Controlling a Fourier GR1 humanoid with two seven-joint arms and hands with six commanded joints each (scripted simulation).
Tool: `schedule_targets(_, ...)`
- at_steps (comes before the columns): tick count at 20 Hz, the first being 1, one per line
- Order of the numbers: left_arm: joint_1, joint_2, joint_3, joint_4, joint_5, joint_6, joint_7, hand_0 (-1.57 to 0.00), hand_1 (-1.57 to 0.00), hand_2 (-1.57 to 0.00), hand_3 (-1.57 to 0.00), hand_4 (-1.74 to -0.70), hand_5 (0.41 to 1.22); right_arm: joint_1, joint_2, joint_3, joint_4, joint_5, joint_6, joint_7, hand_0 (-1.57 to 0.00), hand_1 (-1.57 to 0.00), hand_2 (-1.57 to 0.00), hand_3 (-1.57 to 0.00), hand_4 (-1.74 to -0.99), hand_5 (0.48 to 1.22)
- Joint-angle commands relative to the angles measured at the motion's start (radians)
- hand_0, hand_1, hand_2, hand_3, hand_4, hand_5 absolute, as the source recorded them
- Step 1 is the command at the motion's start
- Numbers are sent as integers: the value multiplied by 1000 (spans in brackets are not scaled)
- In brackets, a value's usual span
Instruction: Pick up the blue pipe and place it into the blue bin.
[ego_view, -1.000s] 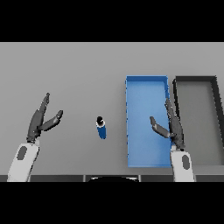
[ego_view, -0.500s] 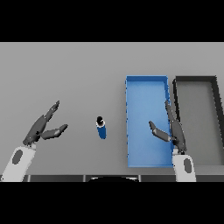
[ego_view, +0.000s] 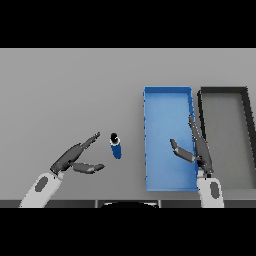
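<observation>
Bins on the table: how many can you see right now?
2: the blue bin right of the blue pipe, and a dark bin beside it at the far right. None appear hidden.

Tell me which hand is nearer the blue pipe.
Left. The left hand is open just beside the pipe, not touching; the right hand hangs over the blue bin, farther off.

Single head view, down over table (ego_view: 75, 90)
</observation>
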Motion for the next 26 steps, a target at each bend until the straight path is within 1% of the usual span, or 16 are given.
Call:
schedule_targets(1, -3, -19, -13, 7, -8, 1, -3, 1, 1, 1, 1, -1144, 452, -13, -3, -4, 10, 0, 0, 5, 1, 1, 1, 1, -1205, 618)
schedule_targets(3, -12, -53, -33, 22, -25, 5, -16, 1, 1, 1, 1, -1147, 452, -8, 6, -3, 19, -3, 0, -10, 1, 1, 1, 1, -1218, 627)
schedule_targets(5, -37, -103, -51, 73, -56, 20, -37, 1, 1, 1, 1, -1154, 459, 0, 0, -5, -5, -6, 0, 2, 1, 1, 1, 1, -1214, 624)
schedule_targets(8, -94, -179, -51, 138, -61, 43, -30, 1, 1, 1, 1, -1150, 460, 2, -1, -4, -9, -4, 1, 9, 1, 1, 1, 1, -1202, 621)
schedule_targets(10, -108, -207, -63, 177, -74, 38, -48, 1, 1, 1, 1, -1134, 459, 6, 4, -3, -9, -2, -3, 12, 1, 1, 1, 1, -1210, 631)
schedule_targets(12, -137, -235, -74, 216, -105, 57, -40, 1, 1, 1, 1, -1098, 448, 16, 6, -1, -14, 1, -5, -5, 1, 1, 1, 1, -1215, 637)
schedule_targets(15, -167, -262, -85, 257, -142, 81, -24, 1, 1, 1, 1, -1051, 418, 21, -3, -10, -20, -6, -3, -10, 1, 1, 1, 1, -1221, 645)
schedule_targets(16, -167, -283, -88, 271, -132, 74, -42, 1, 1, 1, 1, -1062, 420, 19, -6, -11, -22, -2, -4, -9, 1, 1, 1, 1, -1214, 645)
schedule_targets(19, -177, -315, -86, 303, -120, 66, -79, 1, 1, 1, 1, -1107, 463, 16, -14, -15, -5, 2, -3, -8, 1, 1, 1, 1, -1207, 650)
schedule_targets(20, -175, -326, -77, 303, -101, 63, -91, 1, 0, -54, -40, -1140, 502, 21, -14, -11, -8, 6, -2, -21, 1, 1, 1, 1, -1210, 653)
schedule_targets(21, -189, -351, -66, 325, -83, 64, -84, 1, -41, -151, -121, -1186, 550, 19, -9, -12, -2, 3, -2, -28, 1, 1, 1, 1, -1213, 655)
schedule_targets(22, -181, -360, -60, 326, -65, 56, -103, -10, -156, -308, -276, -1243, 613, 27, -7, -10, -10, -2, 3, -34, 1, 1, 1, 1, -1217, 655)
schedule_targets(23, -177, -373, -50, 324, -45, 57, -113, -125, -319, -485, -535, -1281, 735, 28, -8, -12, -18, -5, 1, -31, 1, 1, 1, 1, -1220, 656)
schedule_targets(24, -170, -383, -47, 332, -38, 58, -125, -359, -547, -689, -742, -1369, 832, 29, -8, -9, -13, -2, 3, -33, 1, 1, 1, 1, -1220, 656)
schedule_targets(25, -170, -392, -48, 339, -40, 66, -115, -602, -752, -865, -908, -1439, 910, 17, -15, -20, 1, -6, 2, -22, 1, 1, 1, 1, -1219, 657)
schedule_targets(26, -171, -392, -51, 340, -42, 59, -113, -796, -915, -1006, -1030, -1497, 972, 17, -8, -14, 1, -7, 3, -32, 1, 1, 1, 1, -1224, 658)
